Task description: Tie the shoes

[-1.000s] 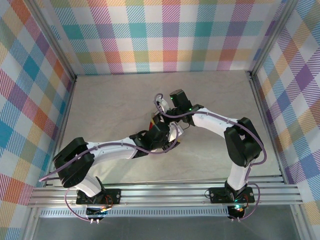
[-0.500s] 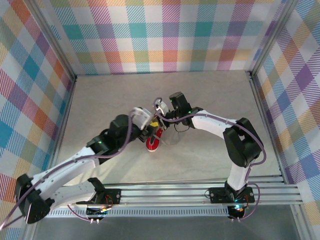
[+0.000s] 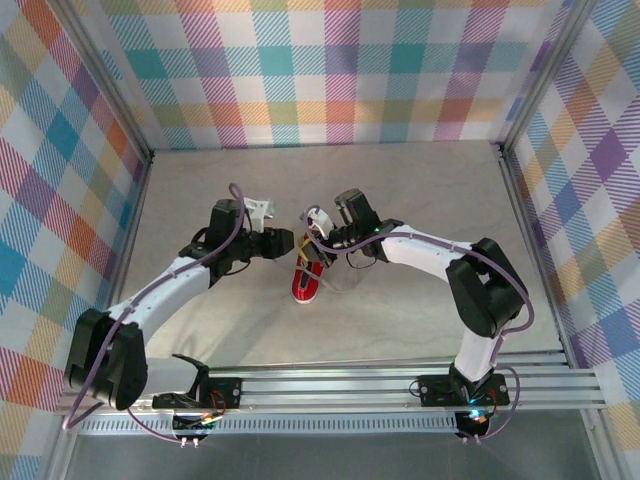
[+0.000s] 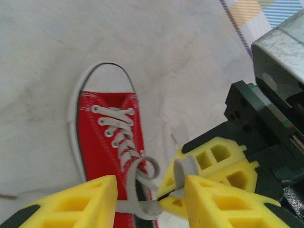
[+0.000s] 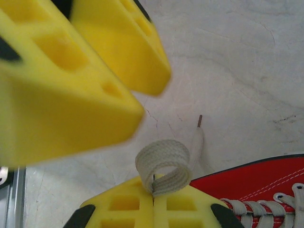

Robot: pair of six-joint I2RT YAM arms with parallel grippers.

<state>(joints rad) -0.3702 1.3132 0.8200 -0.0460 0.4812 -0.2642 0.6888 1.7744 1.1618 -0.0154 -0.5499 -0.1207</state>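
Red sneaker (image 4: 90,142): we read no brand or lettering on it.
Plaid walls (image 3: 340,70): we read no words or numbers.

The desk (image 3: 430,200) is a pale grey, faintly marbled slab with thin veins and a few dark scuffs, evenly lit so that shadows fall soft. A back wall (image 3: 330,70), a left wall (image 3: 50,180) and a right wall (image 3: 600,180) enclose it, all covered in pastel plaid of teal, orange, purple, yellow and white. A ribbed aluminium rail (image 3: 330,385) runs along the near edge, and slim metal posts (image 3: 100,75) mark the far corners.
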